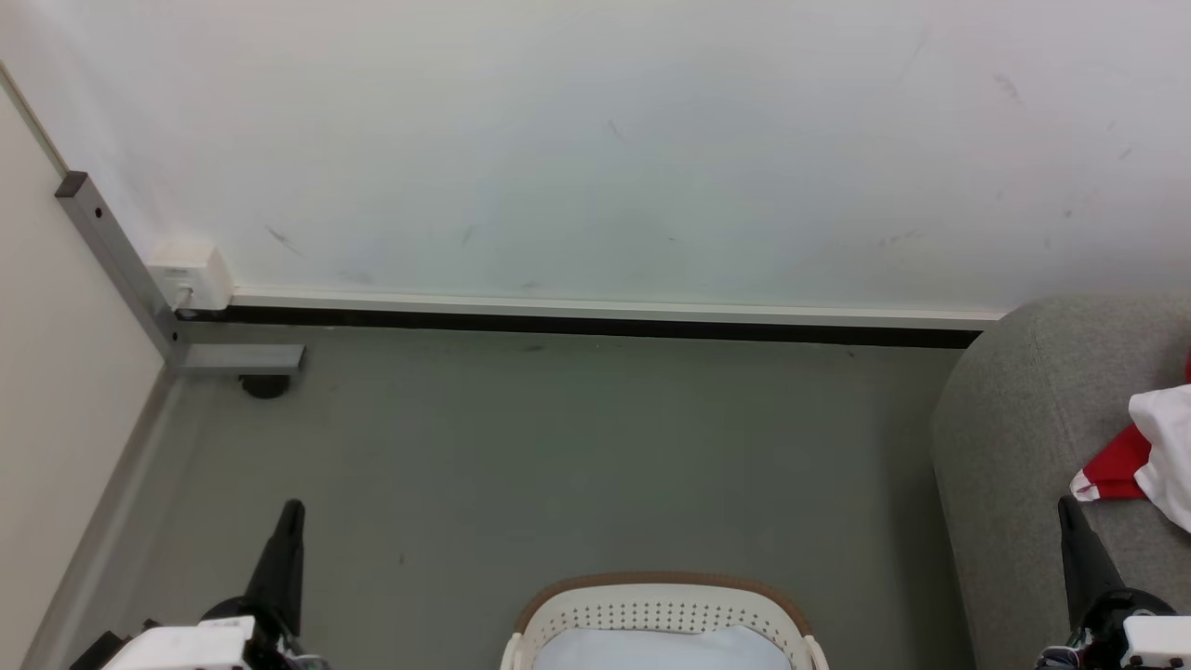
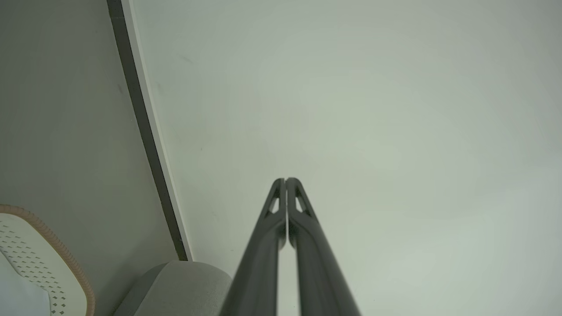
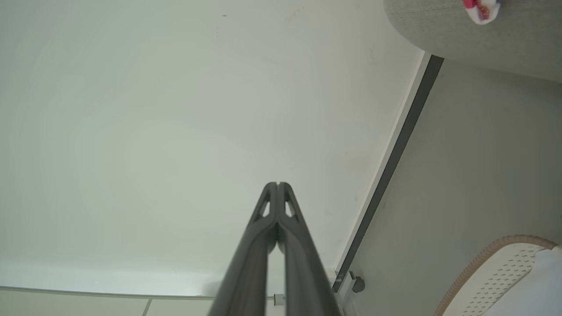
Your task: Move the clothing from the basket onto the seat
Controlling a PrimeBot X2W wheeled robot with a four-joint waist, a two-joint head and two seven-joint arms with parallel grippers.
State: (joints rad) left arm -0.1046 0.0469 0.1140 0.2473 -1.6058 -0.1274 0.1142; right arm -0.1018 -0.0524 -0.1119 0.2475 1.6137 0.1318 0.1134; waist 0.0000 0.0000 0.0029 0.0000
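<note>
**Grippers.** The left gripper (image 1: pixel 292 510) is clenched. In the left wrist view its two long dark fingers (image 2: pixel 303 228) press together along their length, with nothing between them. It is at the lower left of the head view, above the floor (image 1: pixel 558 447) and left of the basket (image 1: pixel 662 582). The right gripper (image 1: pixel 1064 504) is also clenched and grasps nothing. It is at the lower right, in front of the seat (image 1: pixel 1023 419). The fingers are matte dark plastic with triangular cut-outs near the tips.

**Basket.** It is an oval of cream-white plastic. The wall is perforated with rows of small holes and the rim is brown and ribbed. It stands on the floor at the bottom centre of the head view, between the two grippers. A smooth pale surface shows inside; whether that is the basket bottom or fabric cannot be told.

**Clothing.** The clothing (image 1: pixel 1154 447) lies on the seat at the right edge of the head view. It is soft, crumpled white fabric over red fabric with white trim. No lettering on it can be read.

**Seat.** It is covered in grey woven upholstery and has a rounded corner. It stands against the wall (image 1: pixel 595 140).

**Surroundings.**
- The floor is grey-green and smooth.
- The wall is white and scuffed, with a black skirting strip (image 1: pixel 595 328) at its foot.
- A grey square-section metal frame (image 1: pixel 104 244) stands at the left.
- A small white box (image 1: pixel 192 274) is beside the frame. Any marking on it is too small to read.
</note>
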